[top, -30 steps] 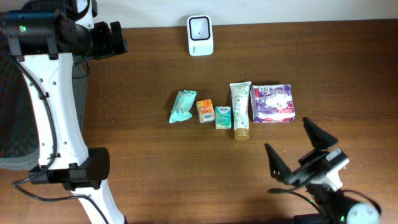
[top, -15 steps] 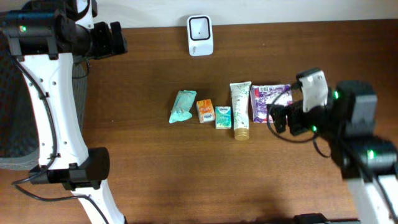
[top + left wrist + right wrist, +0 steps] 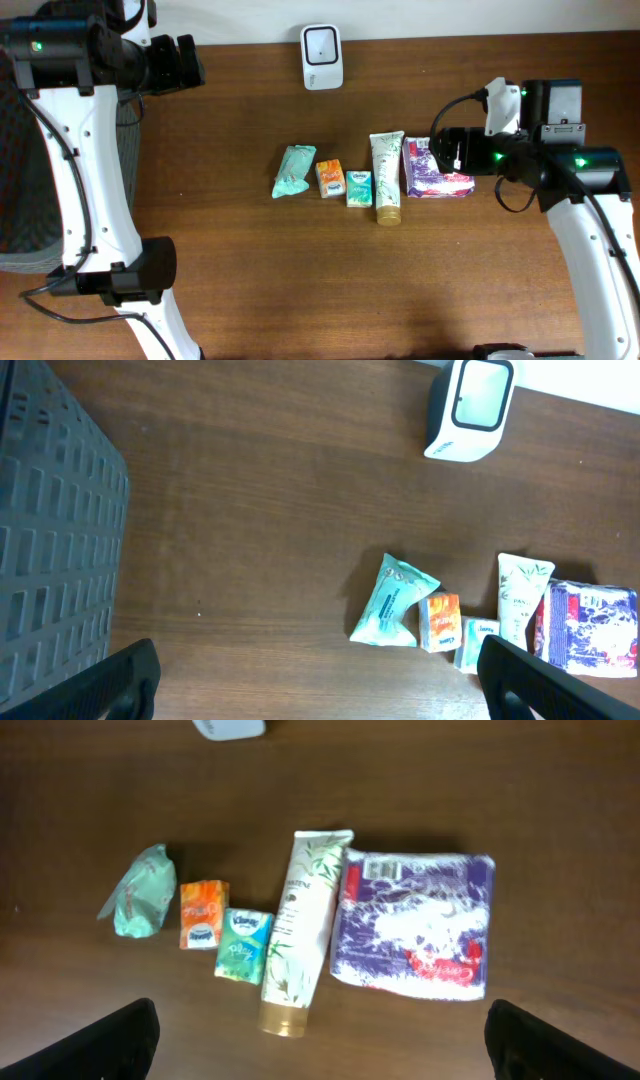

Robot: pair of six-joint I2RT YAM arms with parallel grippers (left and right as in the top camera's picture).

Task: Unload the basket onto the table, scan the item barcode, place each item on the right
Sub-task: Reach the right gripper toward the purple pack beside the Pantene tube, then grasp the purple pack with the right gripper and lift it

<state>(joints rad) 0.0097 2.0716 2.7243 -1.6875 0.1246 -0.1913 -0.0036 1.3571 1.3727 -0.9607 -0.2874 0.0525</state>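
Hovering: right pincer (image 3: 322, 1045) over purple-and-white plastic pack (image 3: 415, 925), jaws apart, empty.
Pack: flat on brown wooden bench (image 3: 250, 280), just beside cream squeeze tube (image 3: 386, 178).
Left pincer (image 3: 320, 685): apart, empty, near dark mesh basket (image 3: 50, 540).

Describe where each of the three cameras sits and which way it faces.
Overhead: fixed above the table, facing straight down; left arm at the left edge, right arm over the purple pack.
Left wrist: high over the table's left side, facing down at the basket, scanner and item row; the open left gripper frames the bottom corners.
Right wrist: above the item row, facing down; the open right gripper frames the bottom corners.
Shared: both wrist views show the tube and purple pack.
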